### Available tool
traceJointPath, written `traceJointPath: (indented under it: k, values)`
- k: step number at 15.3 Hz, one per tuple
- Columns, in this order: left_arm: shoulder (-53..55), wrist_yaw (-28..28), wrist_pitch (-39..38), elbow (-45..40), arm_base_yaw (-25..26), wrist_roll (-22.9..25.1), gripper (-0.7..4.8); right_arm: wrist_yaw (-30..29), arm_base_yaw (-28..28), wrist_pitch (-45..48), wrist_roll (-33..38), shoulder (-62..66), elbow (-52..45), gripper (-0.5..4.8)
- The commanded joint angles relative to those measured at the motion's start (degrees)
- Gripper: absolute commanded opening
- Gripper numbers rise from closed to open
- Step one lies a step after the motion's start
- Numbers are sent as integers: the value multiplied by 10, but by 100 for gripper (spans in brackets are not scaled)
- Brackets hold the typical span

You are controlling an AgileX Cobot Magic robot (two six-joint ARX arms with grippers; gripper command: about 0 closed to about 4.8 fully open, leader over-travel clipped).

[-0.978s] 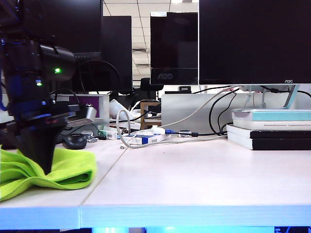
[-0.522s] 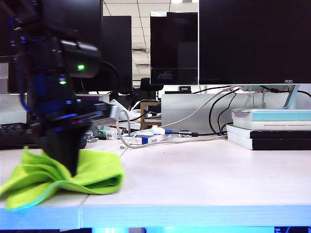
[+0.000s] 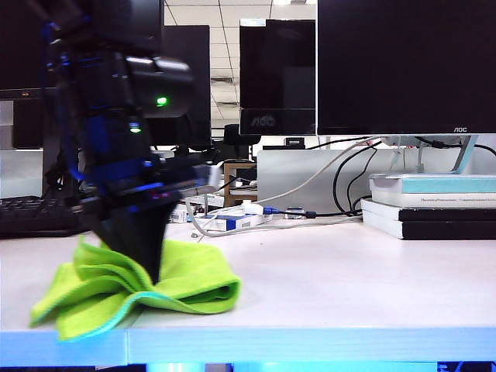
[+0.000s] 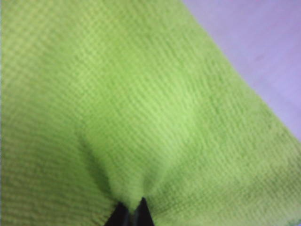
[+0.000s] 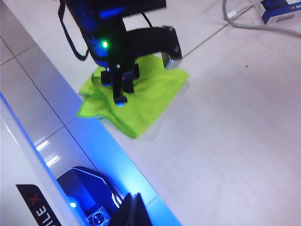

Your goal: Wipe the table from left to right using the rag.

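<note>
While our left claw (image 3: pixel 147 267) pinches the rag (image 3: pixel 186 283) at the bench's (image 3: pixel 325 287) seven o'clock corner near the front edge, the cloth could bunch or slip free. Our right claw (image 5: pixel 133 207), pressed together, waits off the bench's front edge.

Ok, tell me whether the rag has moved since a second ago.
Yes. The rag, pinched in the left gripper, has slid rightward in the exterior view: its right end now lies past the table seam, nearer the books.
</note>
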Motion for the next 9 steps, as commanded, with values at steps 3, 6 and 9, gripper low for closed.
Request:
traceJointPath:
  k: [3,6,9]
  values:
    - [10,7,48,-7,-41,-36,-6,2,0,-5,1,-2,5,-1]
    - [14,-2,54,4,-52,-61,-6,2,0,-6,1,-3,5,-1]
    - [23,-4,52,39,-54,-63,-6,2,0,-6,1,-2,5,-1]
